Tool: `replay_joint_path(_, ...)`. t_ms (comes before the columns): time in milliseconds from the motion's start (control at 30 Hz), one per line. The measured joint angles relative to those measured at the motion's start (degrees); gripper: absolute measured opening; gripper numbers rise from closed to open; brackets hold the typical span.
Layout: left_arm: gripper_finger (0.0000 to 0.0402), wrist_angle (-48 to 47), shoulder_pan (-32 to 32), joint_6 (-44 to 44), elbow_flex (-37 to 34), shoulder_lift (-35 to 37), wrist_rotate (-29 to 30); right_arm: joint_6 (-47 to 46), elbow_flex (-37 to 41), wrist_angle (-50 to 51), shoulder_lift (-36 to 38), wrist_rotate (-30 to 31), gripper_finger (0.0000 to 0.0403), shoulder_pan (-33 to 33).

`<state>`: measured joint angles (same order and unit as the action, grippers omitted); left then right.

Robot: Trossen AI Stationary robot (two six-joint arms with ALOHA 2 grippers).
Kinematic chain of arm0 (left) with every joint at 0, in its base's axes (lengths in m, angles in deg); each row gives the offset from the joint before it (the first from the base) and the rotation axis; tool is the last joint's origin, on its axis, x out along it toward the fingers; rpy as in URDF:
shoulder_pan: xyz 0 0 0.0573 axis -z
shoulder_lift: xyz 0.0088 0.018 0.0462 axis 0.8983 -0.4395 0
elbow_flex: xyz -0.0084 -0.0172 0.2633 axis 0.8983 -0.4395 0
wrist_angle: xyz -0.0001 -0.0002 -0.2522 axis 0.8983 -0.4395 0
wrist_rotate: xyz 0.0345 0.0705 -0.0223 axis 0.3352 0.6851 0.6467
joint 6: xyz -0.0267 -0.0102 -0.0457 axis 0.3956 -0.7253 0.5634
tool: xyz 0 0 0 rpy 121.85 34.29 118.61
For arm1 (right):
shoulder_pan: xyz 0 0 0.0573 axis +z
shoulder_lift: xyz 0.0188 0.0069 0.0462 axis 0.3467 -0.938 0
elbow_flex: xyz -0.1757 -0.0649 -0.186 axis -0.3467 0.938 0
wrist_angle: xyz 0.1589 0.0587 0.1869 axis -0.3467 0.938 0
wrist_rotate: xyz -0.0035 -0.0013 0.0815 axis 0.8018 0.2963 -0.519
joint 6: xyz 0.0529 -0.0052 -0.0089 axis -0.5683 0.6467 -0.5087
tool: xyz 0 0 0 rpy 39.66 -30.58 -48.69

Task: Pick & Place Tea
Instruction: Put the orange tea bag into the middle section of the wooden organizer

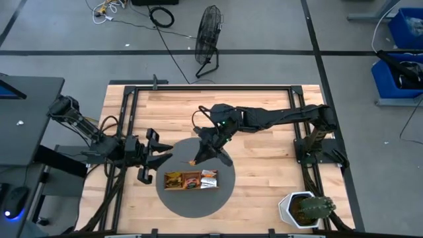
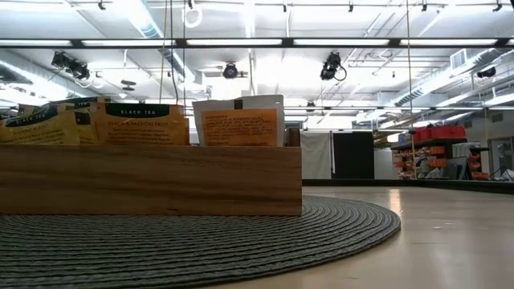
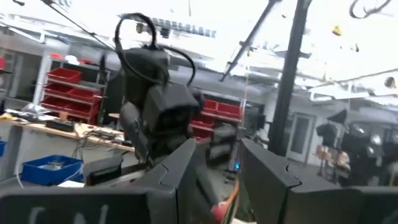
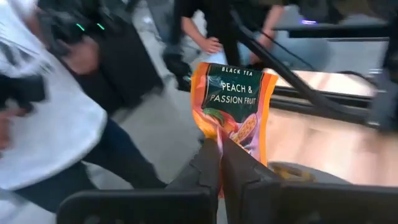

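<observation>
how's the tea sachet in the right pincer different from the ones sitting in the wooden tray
The held sachet is pinched at its lower edge by the right pincer and hangs in the air above the round grey mat; the tray sachets stand upright in the wooden tray, touched by no pincer. The held one is alone; the tray ones stand in a row. Shared: orange packets labelled black tea, peach and passion fruit.

Wooden tray (image 1: 190,180) on the round mat (image 1: 195,202), tea sachets (image 1: 174,179) upright in the tray, right gripper (image 1: 198,158) just behind the tray holding a sachet (image 4: 233,109), left gripper (image 1: 164,157) left of it, potted plant (image 1: 306,209) well right of the mat.
</observation>
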<state>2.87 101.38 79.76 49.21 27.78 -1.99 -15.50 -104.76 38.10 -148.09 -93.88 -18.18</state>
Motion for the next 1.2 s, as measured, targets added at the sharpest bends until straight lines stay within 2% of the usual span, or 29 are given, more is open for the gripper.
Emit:
replay_joint_path(100,0.0126,-3.0,-0.1,1.0,0.0,0.0,-1.9,-4.0,0.0,-3.0,0.0,-3.0,0.0,0.0)
replay_joint_path(333,0.0126,-9.0,-1.5,4.9,0.0,0.0,-2.4,-8.3,0.0,-2.8,0.0,-2.5,0.0,0.0)
replay_joint_path(467,0.0126,-12.3,-3.0,6.1,0.2,0.0,-5.1,-8.9,0.0,-2.5,0.0,-2.0,0.0,0.0)
replay_joint_path(767,0.0126,-39.3,-7.6,9.4,9.8,0.0,-14.0,-10.0,0.0,-1.9,-0.1,-1.6,0.0,-0.2)
replay_joint_path(1000,0.0126,-41.3,-8.7,5.8,12.0,1.3,-15.1,-10.6,0.0,-1.4,-0.1,0.0,0.0,-0.7)
replay_joint_path(1200,0.0126,-45.7,-7.7,9.9,12.0,5.6,-17.1,-10.6,0.0,-0.2,-0.1,1.1,0.0,-0.8)
